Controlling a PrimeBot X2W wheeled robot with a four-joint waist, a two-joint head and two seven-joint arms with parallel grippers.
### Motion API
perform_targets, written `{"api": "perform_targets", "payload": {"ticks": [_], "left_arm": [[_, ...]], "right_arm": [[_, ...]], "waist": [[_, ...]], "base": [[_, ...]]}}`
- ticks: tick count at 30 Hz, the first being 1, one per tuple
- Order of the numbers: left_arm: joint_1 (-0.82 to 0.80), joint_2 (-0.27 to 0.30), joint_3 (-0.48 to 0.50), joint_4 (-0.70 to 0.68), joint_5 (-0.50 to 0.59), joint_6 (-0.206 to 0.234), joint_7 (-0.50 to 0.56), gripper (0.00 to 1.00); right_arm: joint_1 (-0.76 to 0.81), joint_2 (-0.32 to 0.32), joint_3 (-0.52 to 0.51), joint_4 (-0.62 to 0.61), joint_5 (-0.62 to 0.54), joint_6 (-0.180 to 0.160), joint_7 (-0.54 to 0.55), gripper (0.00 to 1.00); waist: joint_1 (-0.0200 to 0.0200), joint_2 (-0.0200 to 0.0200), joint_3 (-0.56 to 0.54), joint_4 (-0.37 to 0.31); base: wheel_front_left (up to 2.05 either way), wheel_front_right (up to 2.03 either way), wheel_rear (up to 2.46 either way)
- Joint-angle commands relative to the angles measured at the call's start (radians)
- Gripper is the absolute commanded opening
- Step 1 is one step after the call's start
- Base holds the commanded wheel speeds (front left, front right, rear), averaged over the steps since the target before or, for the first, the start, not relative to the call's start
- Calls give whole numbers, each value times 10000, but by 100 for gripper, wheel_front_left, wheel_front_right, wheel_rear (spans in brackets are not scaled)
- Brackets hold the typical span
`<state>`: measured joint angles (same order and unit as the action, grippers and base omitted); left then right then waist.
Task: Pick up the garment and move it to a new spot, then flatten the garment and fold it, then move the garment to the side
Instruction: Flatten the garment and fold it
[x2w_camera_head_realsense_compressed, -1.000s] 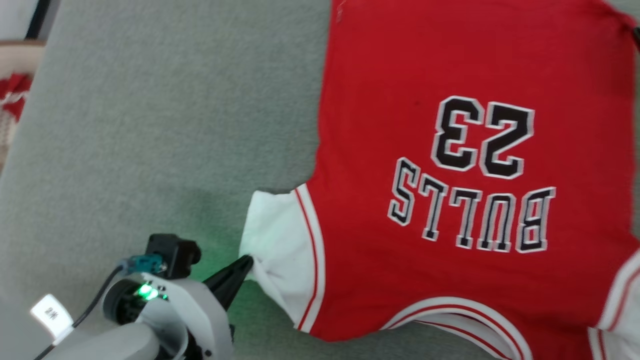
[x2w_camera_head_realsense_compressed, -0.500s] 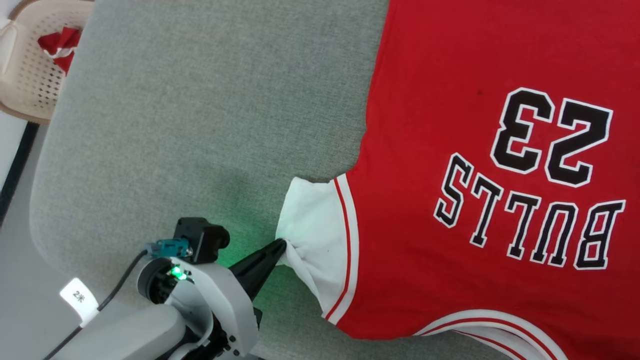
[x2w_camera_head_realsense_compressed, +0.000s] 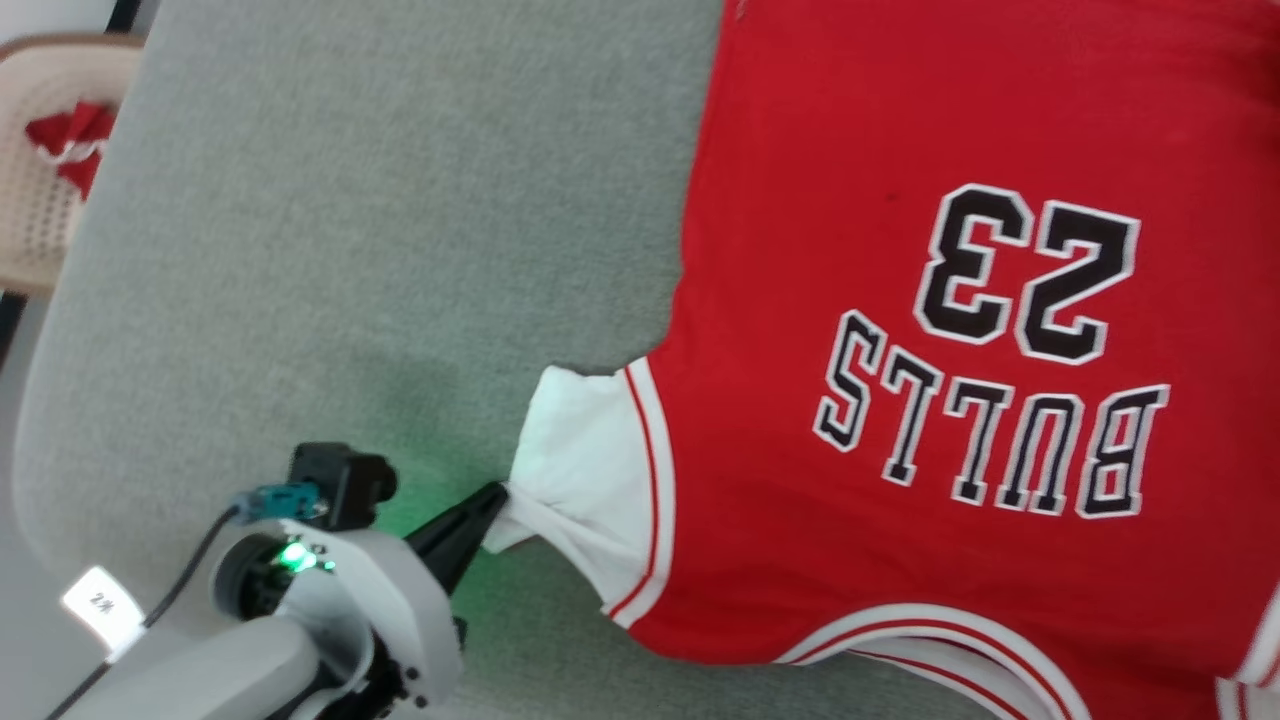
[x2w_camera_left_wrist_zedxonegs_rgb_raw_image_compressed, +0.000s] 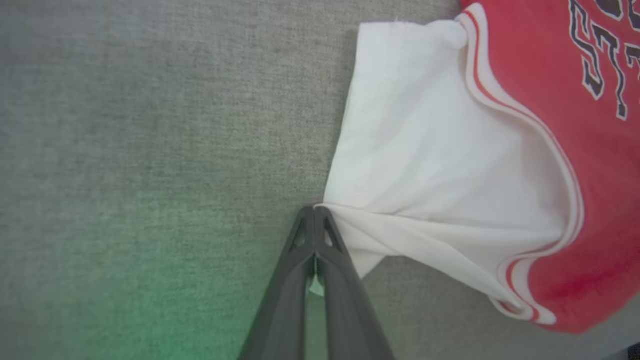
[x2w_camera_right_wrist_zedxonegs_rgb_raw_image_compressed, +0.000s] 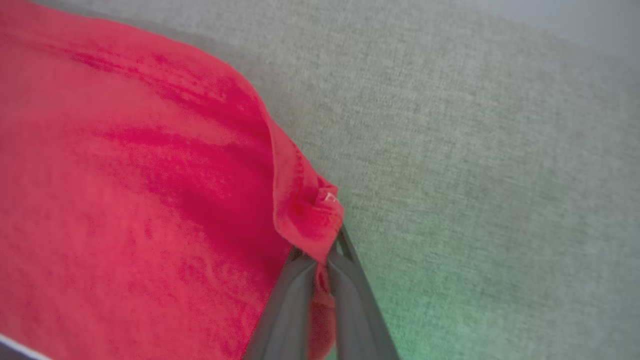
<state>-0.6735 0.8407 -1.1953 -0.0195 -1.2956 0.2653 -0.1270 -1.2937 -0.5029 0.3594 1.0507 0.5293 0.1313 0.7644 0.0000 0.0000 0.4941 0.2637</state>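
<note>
Where the grey fabric-covered desk (x2w_camera_head_realsense_compressed: 350, 200) lies nearest the robot, the left claw (x2w_camera_head_realsense_compressed: 492, 497) is seen with its two dark fingers pressed together on the cuff of a white sleeve (x2w_camera_left_wrist_zedxonegs_rgb_raw_image_compressed: 425, 150), and a small tuck of white cloth is caught between them. The sleeve is drawn into creases that run toward that pinch. It belongs to the garment (x2w_camera_head_realsense_compressed: 800, 150), a bright red soft-fabric T-shirt with white sleeves and thin red-and-white stripes at the seams. The garment is laid on the desk print side up, with its collar toward the robot and its black-and-white lettering upside down in the head view. At a plain red corner of the garment, bunched fabric is clamped by the right claw (x2w_camera_right_wrist_zedxonegs_rgb_raw_image_compressed: 320, 257), whose fingers are closed on it. Beyond the desk's left edge, a beige perforated plastic basket (x2w_camera_head_realsense_compressed: 35, 220) holding a small red-and-white cloth bundle (x2w_camera_head_realsense_compressed: 65, 145) is seen. The garment is judged to be placed already and to be in the flattening step: the body is spread almost smooth, while the held sleeve and the held corner are rumpled. Folding and the move to the side are yet to be done.
</note>
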Motion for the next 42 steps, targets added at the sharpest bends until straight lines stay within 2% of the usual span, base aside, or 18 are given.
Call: {"api": "perform_targets", "payload": {"ticks": [1,7,12,17,22,25,29,33,34,35,36,39,42], "left_arm": [[262,237,-16,165,-114,191,33,0],[471,704,87,-186,-263,392,-11,0],[618,1008,97,-423,-325,516,21,0],[676,1241,87,-536,-373,598,91,0],[781,1351,53,-615,-429,607,148,0],[834,1380,39,-633,-440,605,153,0],[790,1335,8,-581,-377,556,206,0],[709,1240,-3,-456,-336,467,213,0],[687,1210,-11,-417,-316,433,228,0],[657,1177,-16,-377,-314,415,236,0],[634,1141,-19,-338,-304,374,244,0],[596,1081,-52,-213,-271,297,289,0],[571,1030,-58,-136,-260,245,289,0]], "right_arm": [[832,-129,376,-307,219,-12,262,0],[2823,-1221,1257,-3339,1627,-13,297,0],[4823,-2115,1042,-5508,2629,-13,281,0],[7156,-2552,406,-7071,3074,-13,299,0],[9504,-2323,-761,-8145,3220,-13,185,0],[10696,-1918,-1609,-8588,3007,-13,246,0],[12024,-1126,-2699,-8862,2562,-15,408,0],[12544,-243,-3367,-8693,1793,-18,108,0],[12551,-34,-3530,-8577,1581,-26,-45,7],[12480,124,-3608,-8488,1388,-26,-212,40],[12390,232,-3651,-8388,1249,-27,-333,100],[12297,455,-3602,-8323,970,-39,-378,100],[12168,378,-3777,-8729,947,-38,-344,100]], "waist": [[0,0,-583,-566],[0,0,-1270,-1264],[0,0,-1700,-1694],[0,0,-2037,-2019],[0,0,-2252,-2248],[0,0,-2326,-2331],[0,0,-2342,-2360],[0,0,-2328,-2396],[0,0,-2336,-2396],[0,0,-2339,-2401],[0,0,-2341,-2407],[0,0,-2363,-2412],[0,0,-2398,-2421]], "base": [[0,0,0],[0,0,0],[0,0,0],[0,0,0],[0,0,0],[0,0,0],[0,0,0],[0,0,0],[0,0,0],[0,0,0],[0,0,0],[0,0,0],[0,0,0]]}}
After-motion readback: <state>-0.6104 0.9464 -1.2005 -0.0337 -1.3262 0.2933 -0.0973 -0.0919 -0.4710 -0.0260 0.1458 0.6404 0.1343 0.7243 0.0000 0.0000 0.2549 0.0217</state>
